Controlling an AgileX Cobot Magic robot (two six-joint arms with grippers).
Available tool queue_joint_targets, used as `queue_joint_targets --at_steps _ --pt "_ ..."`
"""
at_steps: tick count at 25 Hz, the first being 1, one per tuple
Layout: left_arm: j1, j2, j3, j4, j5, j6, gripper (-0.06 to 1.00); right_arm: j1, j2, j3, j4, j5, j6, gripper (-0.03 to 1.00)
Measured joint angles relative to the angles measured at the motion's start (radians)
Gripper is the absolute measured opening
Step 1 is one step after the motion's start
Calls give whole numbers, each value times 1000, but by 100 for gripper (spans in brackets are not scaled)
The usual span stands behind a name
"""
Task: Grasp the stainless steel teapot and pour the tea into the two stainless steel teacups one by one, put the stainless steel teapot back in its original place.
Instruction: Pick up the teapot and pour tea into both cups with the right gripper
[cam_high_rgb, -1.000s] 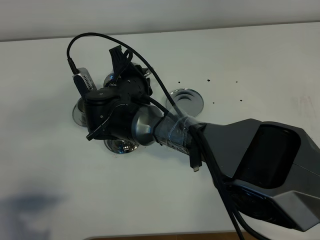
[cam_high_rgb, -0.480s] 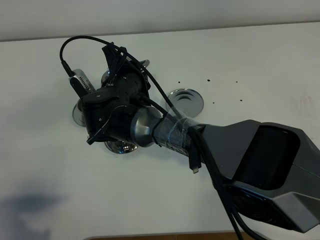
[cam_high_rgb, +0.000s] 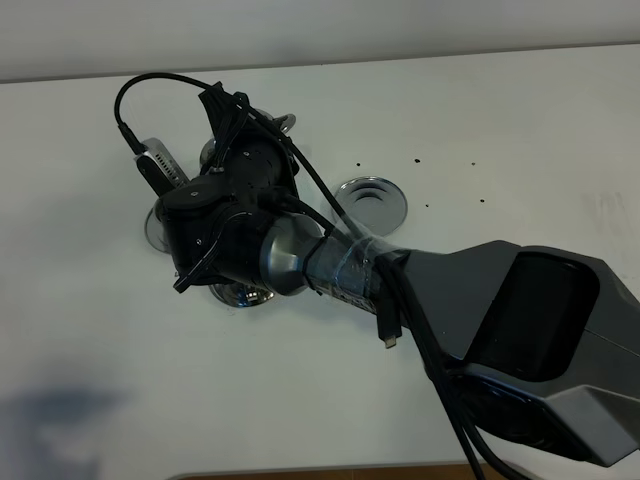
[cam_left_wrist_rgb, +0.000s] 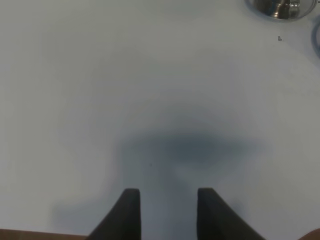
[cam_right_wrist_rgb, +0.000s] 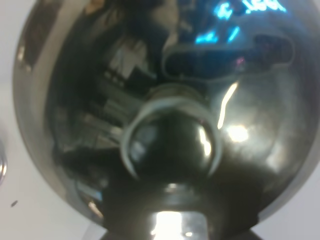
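The stainless steel teapot (cam_right_wrist_rgb: 165, 115) fills the right wrist view, its knobbed lid (cam_right_wrist_rgb: 170, 145) facing the camera. In the high view my right arm reaches across to the left. My right gripper (cam_high_rgb: 232, 112) holds the teapot there, mostly hidden under the wrist, with only shiny bits (cam_high_rgb: 281, 123) showing. The two teacups are hidden below the wrist. Only their saucer edges show, one at the left (cam_high_rgb: 153, 228) and one at the front (cam_high_rgb: 240, 294). The teapot's own saucer (cam_high_rgb: 372, 200) lies bare to the right. My left gripper (cam_left_wrist_rgb: 167, 210) is open and empty above the white table.
The white table (cam_high_rgb: 500, 130) runs to a wall at the back. Small dark specks (cam_high_rgb: 416, 159) lie behind the bare saucer. A cup on its saucer (cam_left_wrist_rgb: 282, 7) shows at the far edge of the left wrist view. The right arm's black cable (cam_high_rgb: 150, 80) loops above the wrist.
My right wrist has turned and shifted a little to the left and back with the teapot, and its cable loop has swung left. The saucers have not moved.
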Motion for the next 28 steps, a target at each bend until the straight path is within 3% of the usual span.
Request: queue_joint_targets --at_steps 28 --pt "0 0 0 0 0 1 32 -7 0 0 -41 7 -13 19"
